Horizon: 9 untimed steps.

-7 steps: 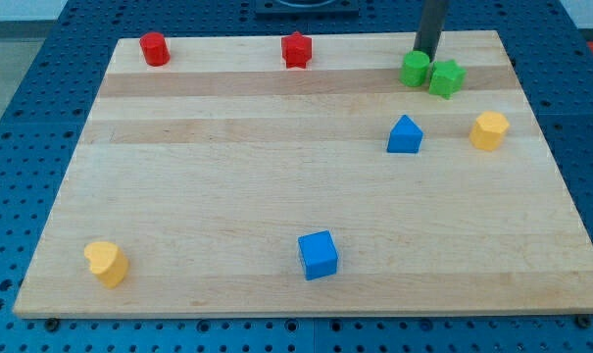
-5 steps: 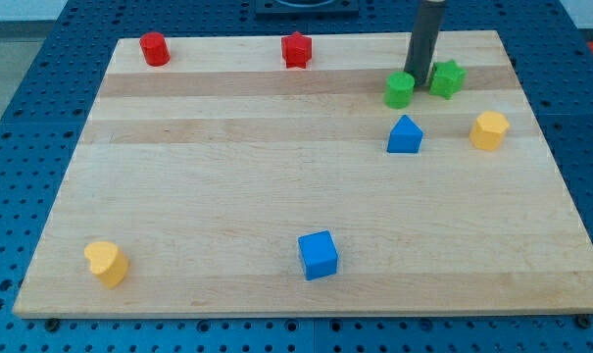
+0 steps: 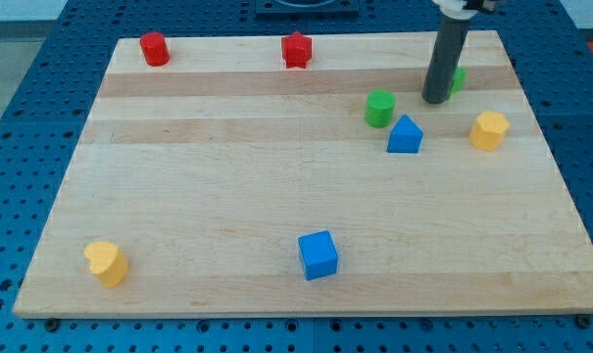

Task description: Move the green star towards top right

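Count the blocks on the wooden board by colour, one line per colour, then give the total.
Red: 2, a cylinder and a star
Green: 2, a cylinder and a star mostly hidden behind my tip
Blue: 2, a triangle block and a cube
Yellow: 2, one at right, one at bottom left
Total: 8

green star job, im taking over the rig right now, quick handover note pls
Tip: my tip is down on the board, at the green star's lower left.
Job's things: the green star sits near the view's top right, mostly hidden behind the rod; whether they touch cannot be told.
Nearby: green cylinder lies to the tip's left, next to the blue triangular block; yellow block to the right.
Done: star is near the right end of the board.
Left: nudge it further toward the top right corner.
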Available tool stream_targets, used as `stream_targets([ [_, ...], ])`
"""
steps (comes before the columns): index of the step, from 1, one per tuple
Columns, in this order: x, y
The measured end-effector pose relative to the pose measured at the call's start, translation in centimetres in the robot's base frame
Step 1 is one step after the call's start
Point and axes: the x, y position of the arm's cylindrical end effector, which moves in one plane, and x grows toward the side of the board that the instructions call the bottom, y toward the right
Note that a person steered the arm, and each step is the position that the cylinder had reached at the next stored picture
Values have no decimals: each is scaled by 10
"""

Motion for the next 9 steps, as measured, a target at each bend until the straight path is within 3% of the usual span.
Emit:
stream_targets([
  [6,-60,56],
  [9,-42,56],
])
